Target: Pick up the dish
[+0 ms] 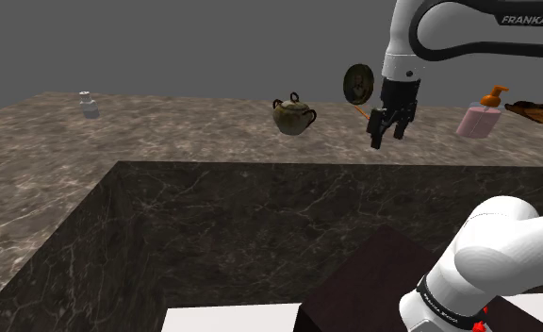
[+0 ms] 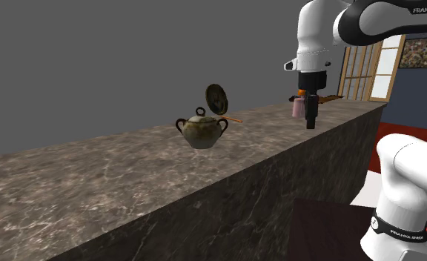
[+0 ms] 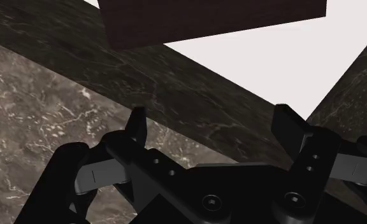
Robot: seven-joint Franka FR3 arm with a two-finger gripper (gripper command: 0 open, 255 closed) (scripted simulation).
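Note:
The dish [image 1: 358,83] is a dark round plate standing upright on a thin orange stand on the marble counter [image 1: 194,132]; the second exterior view has the dish [image 2: 216,98] just behind a lidded two-handled pot [image 2: 202,130]. My gripper [image 1: 388,133] hangs a little to the shoulder view's right of the dish and nearer the counter's front edge, pointing down. In the wrist view my gripper [image 3: 212,127] is open, with nothing between its fingers [image 3: 137,125], above the counter's edge. In the second exterior view, my gripper [image 2: 310,119] is well right of the dish.
The brownish pot [image 1: 294,116] sits left of the dish. A pink soap dispenser [image 1: 480,118] and a brown tray [image 1: 538,111] stand right of the gripper. A small white bottle [image 1: 89,104] is far left. The counter is L-shaped with a dark front face [image 1: 260,236].

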